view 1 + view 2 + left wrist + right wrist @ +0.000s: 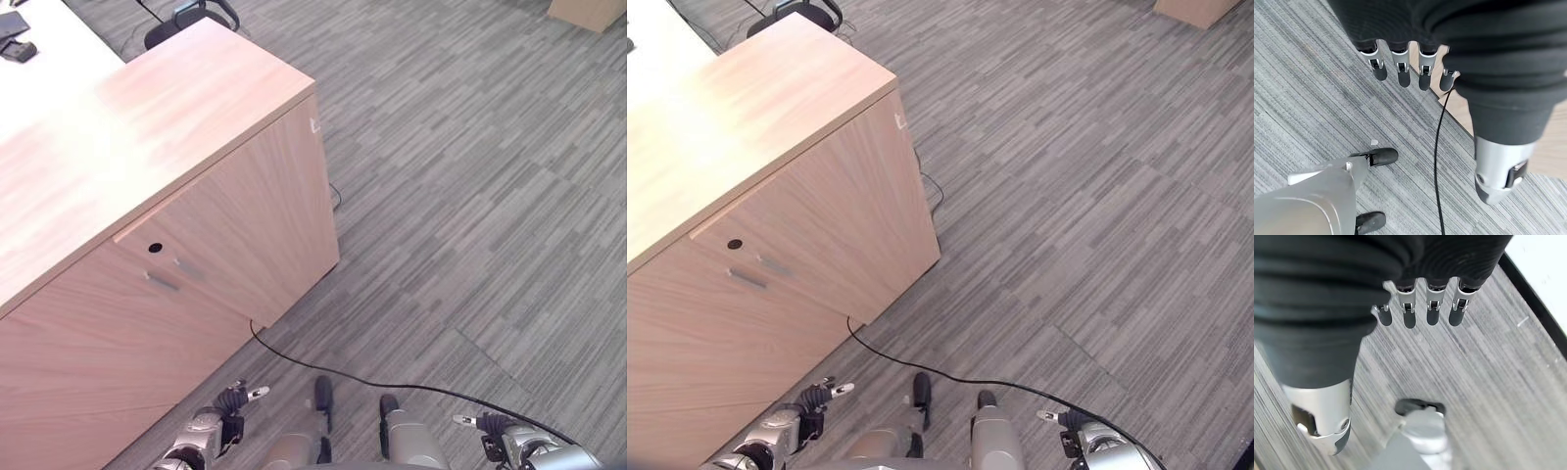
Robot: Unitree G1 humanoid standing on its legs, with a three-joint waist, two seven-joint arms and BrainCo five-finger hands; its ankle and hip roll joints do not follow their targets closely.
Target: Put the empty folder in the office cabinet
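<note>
Two hands: both hang low at the near edge of the scene, over the grey striped carpet [470,196], well apart from each other.
Left hand [217,421]: near left, just in front of the cabinet's lower front; in its own wrist view the fingers [1400,68] hang straight and loose with the thumb apart, holding nothing.
Right hand [505,436]: near right, over bare carpet; its fingers [1432,306] are likewise straight and relaxed, with nothing in them.
Folder: cannot be made out anywhere in these views, and it is in neither hand.
Office cabinet [206,255]: light wood, filling the left side from near to mid distance; its front faces the robot and the right-hand corner points toward the carpet.
Cabinet door: slightly ajar, its free edge standing out from the front, carrying a small dark round lock hole [155,247] and a short grey bar handle [163,282] just below it.
Cabinet top [127,137]: bare pale wood.
White desk [49,69]: far left, touching the cabinet's far side, with a dark object [15,39] at its far left corner.
Chair [191,18]: dark, beyond the cabinet's far end.
Wooden furniture [588,12]: pale corner at the far right.
</note>
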